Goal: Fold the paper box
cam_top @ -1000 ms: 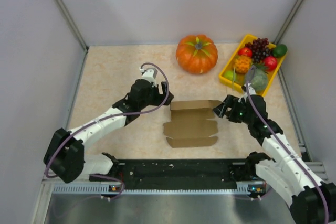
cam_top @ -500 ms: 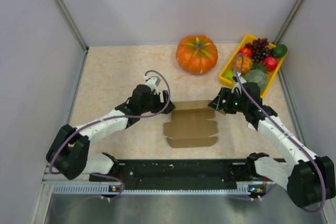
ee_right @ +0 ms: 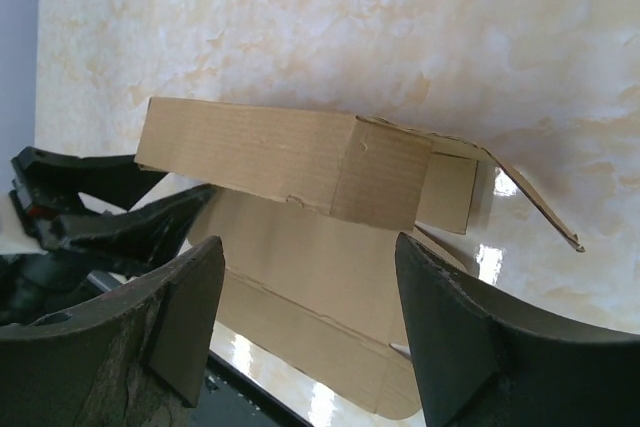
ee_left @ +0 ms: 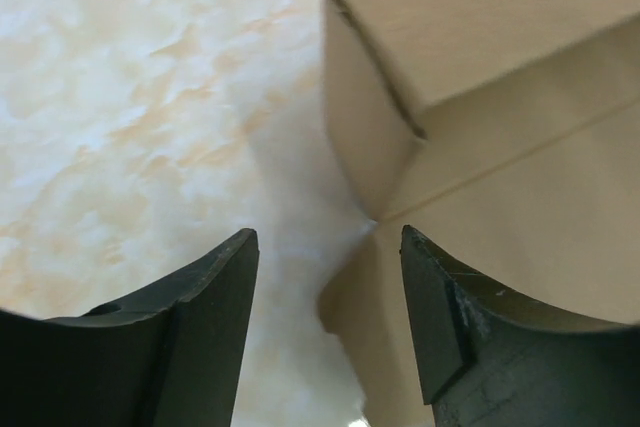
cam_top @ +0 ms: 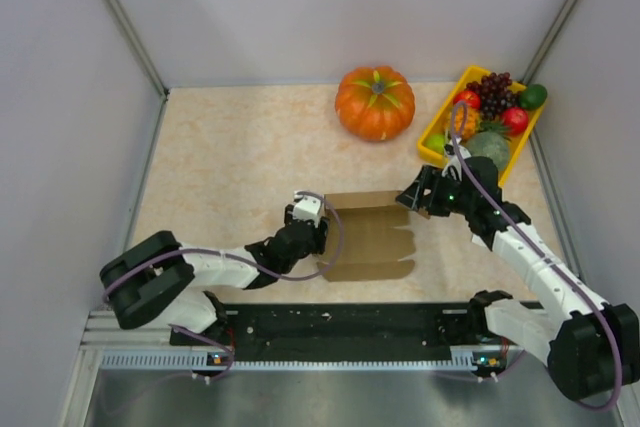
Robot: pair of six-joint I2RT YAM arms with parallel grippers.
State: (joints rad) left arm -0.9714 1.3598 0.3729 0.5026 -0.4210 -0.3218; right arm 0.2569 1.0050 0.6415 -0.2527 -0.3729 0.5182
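Note:
The paper box (cam_top: 368, 237) is a plain brown cardboard sheet, partly folded, lying at the table's middle. Its far panel stands raised (ee_right: 280, 162); its near flaps lie flat. My left gripper (cam_top: 318, 239) is open and empty, low at the box's left edge. In the left wrist view the box's left flap (ee_left: 480, 147) lies just ahead of the open fingers (ee_left: 440, 317). My right gripper (cam_top: 412, 199) is open and empty at the box's far right corner. In the right wrist view the box fills the space ahead of it.
An orange pumpkin (cam_top: 375, 102) stands at the back, behind the box. A yellow fruit tray (cam_top: 433, 143) with several toy fruits sits at the back right, close to the right arm. A black rail (cam_top: 340, 332) runs along the near edge.
My left gripper has swung from the box's far left corner down to its near left edge. The box's left flaps now lie under or against it. The right gripper has stayed at the far right corner.

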